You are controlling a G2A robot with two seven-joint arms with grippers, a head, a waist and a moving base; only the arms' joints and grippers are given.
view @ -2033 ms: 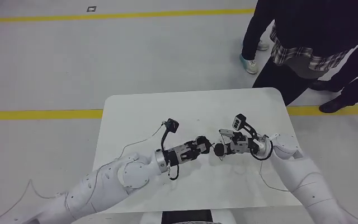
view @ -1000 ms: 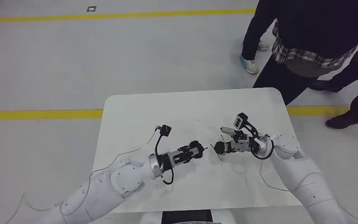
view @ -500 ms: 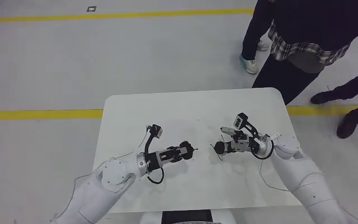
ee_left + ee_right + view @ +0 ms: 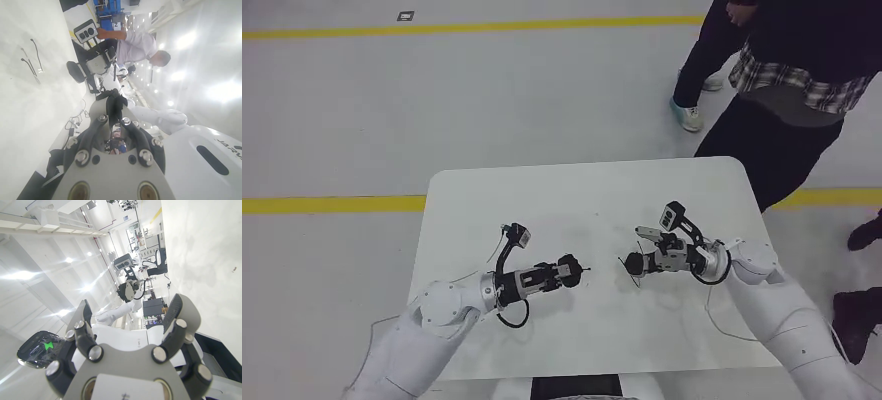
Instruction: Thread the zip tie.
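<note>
Left gripper pinched together, contents unclear. Right gripper spread, empty. Zip ties lie straight on table; threading appears outstanding.

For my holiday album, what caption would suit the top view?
Left gripper and right gripper face each other over a white table, black zip ties by the right one.

There is open room over the white table between the left gripper and the right gripper, but loose zip ties lie near the right one.
</note>
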